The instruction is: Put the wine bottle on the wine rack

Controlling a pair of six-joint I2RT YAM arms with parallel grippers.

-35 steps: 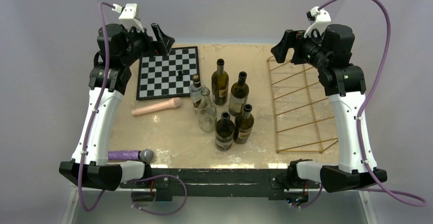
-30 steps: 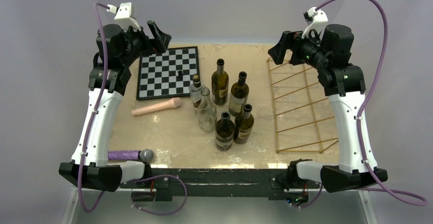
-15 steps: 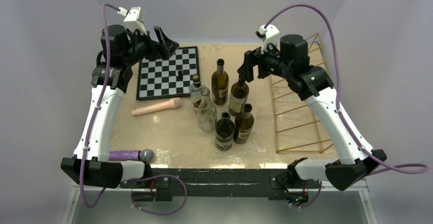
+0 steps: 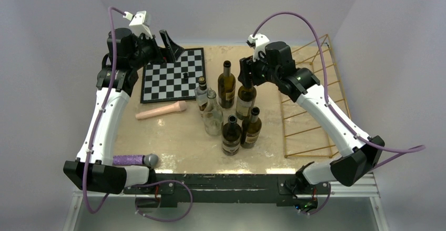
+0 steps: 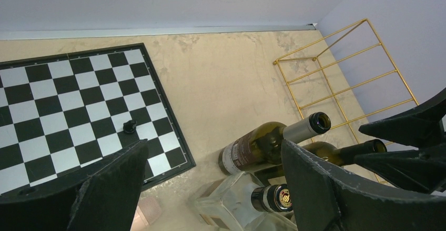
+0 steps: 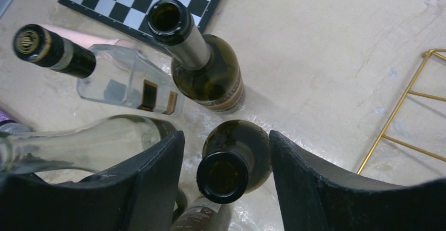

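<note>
Several wine bottles stand clustered mid-table. My right gripper (image 4: pixel 245 76) hangs over the dark green wine bottle (image 4: pixel 245 98) in the back row. In the right wrist view this gripper (image 6: pixel 226 136) is open, and the bottle's open mouth (image 6: pixel 223 177) sits between the fingers with a gap on each side. The gold wire wine rack (image 4: pixel 310 104) lies flat at the table's right, with nothing on it; its corner (image 6: pixel 405 104) shows beside the bottle. My left gripper (image 4: pixel 171 46) is open above the far left of the table, holding nothing, and the left wrist view looks down past this gripper (image 5: pixel 213 147).
A taller dark bottle (image 4: pixel 226 83) stands just left of the straddled one, two dark bottles (image 4: pixel 231 133) (image 4: pixel 251 127) in front, and clear glass bottles (image 4: pixel 212 114) to the left. A chessboard (image 4: pixel 172 74) lies back left, near a pink cylinder (image 4: pixel 160 110) and a purple microphone (image 4: pixel 134 160).
My right arm swung left from above the rack to over the bottle cluster, and its jaws narrowed around the bottle's neck. The left arm shifted slightly.
</note>
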